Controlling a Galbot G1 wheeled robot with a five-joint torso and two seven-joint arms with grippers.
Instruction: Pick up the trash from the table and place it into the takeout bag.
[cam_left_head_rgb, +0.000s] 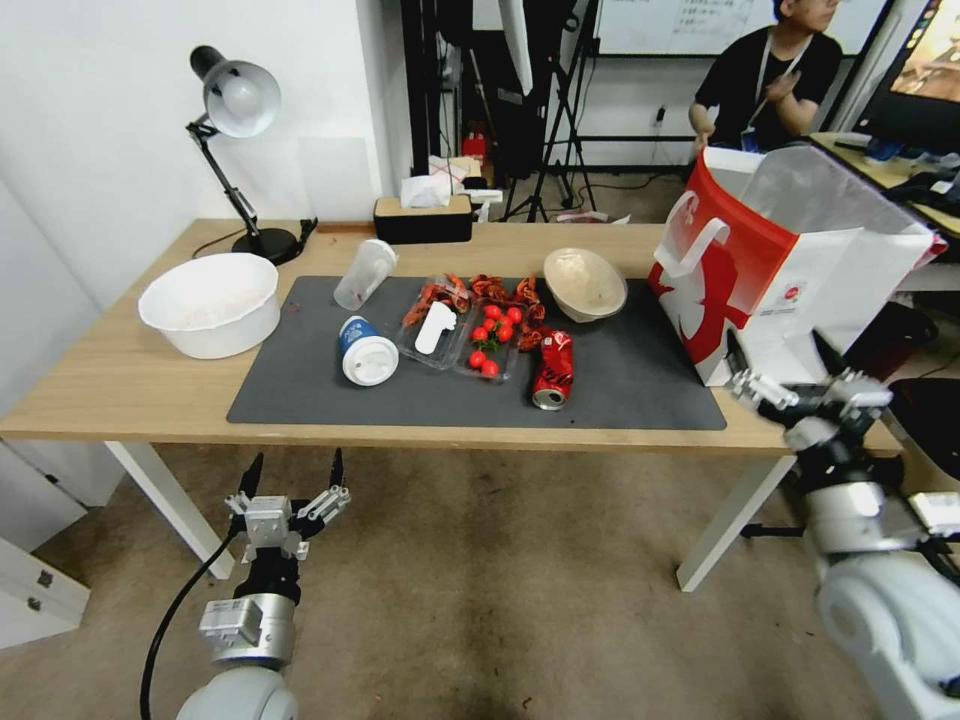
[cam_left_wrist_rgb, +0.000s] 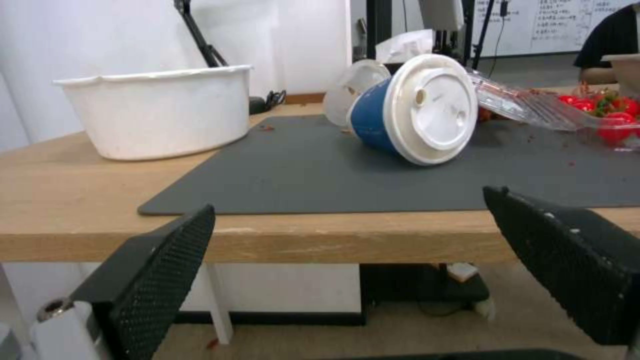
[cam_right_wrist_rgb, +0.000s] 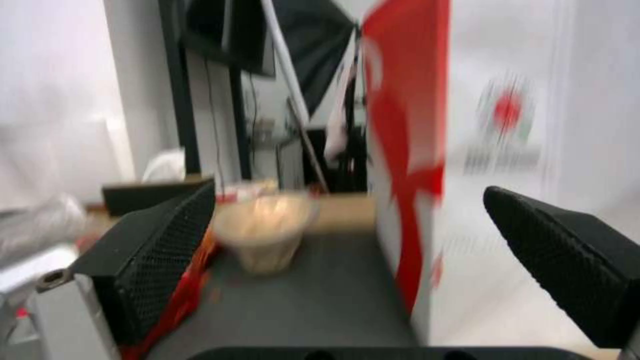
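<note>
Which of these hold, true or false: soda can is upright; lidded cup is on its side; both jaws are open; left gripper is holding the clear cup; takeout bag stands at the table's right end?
1. The soda can stands upright. False: it lies crushed on the mat.
2. The lidded cup lies on its side. True.
3. Both grippers have open jaws. True: left gripper, right gripper.
4. The left gripper holds the clear cup. False: it is empty, below the table edge.
5. The takeout bag stands at the table's right end. True.

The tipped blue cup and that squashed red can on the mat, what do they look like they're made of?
The blue-white lidded cup looks like matte paper with a smooth white plastic lid, moulded with rings and a sip hole. The crushed red soda can seems thin metal: glossy printed skin, sharp dents, a silvery end.
</note>
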